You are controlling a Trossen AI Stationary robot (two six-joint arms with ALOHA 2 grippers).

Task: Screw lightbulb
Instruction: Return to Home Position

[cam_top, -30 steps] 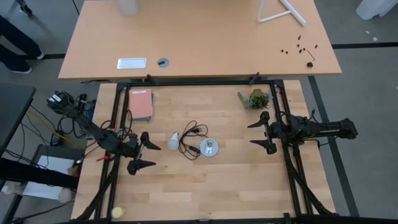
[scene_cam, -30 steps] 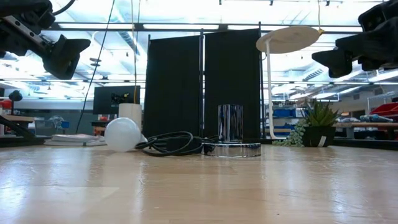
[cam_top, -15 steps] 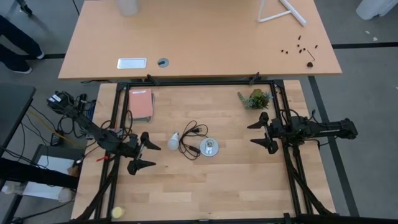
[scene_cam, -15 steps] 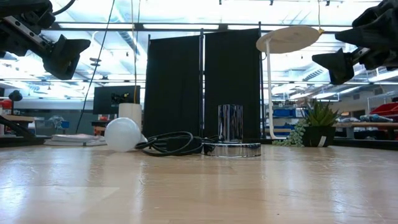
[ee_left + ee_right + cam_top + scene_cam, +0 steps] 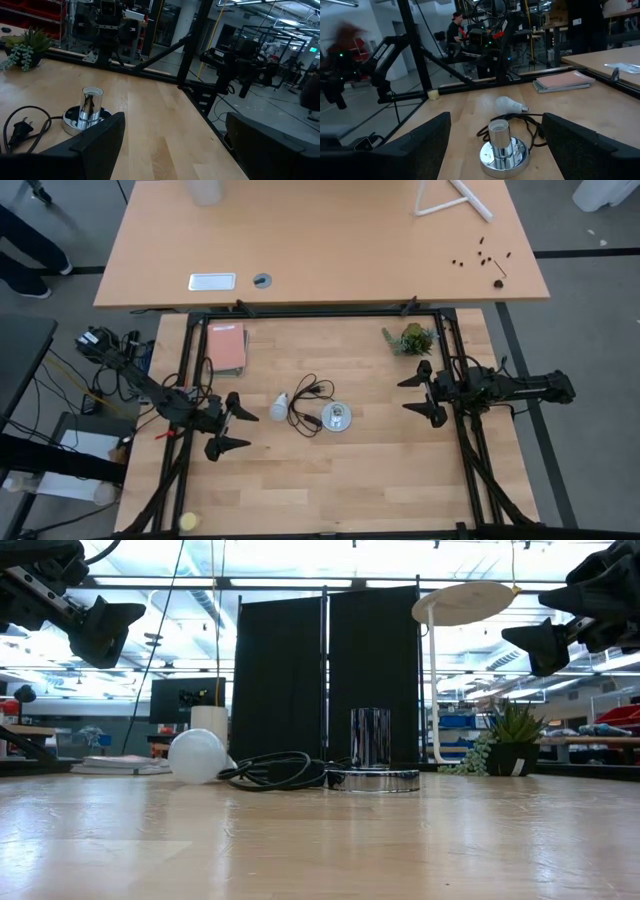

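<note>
my left pincer (image 5: 246,429), centre-left, and right pincer (image 5: 406,397), centre-right, hang spread and empty, seemingly parked clear of the lightbulb (image 5: 279,406) lying near its socket (image 5: 336,417) on the bench (image 5: 330,480).

Workshop setting. A pale wood-plank counter (image 5: 330,470) stands in a black frame (image 5: 320,312) on a grey floor (image 5: 590,330); a larger tan counter (image 5: 330,250) adjoins its far edge. Level view: black folding screen (image 5: 325,675), white round-topped stand (image 5: 465,602), bright ceiling strip lights (image 5: 300,552), shelving (image 5: 455,725) beyond. A person (image 5: 455,27) is at distant equipment.
</note>
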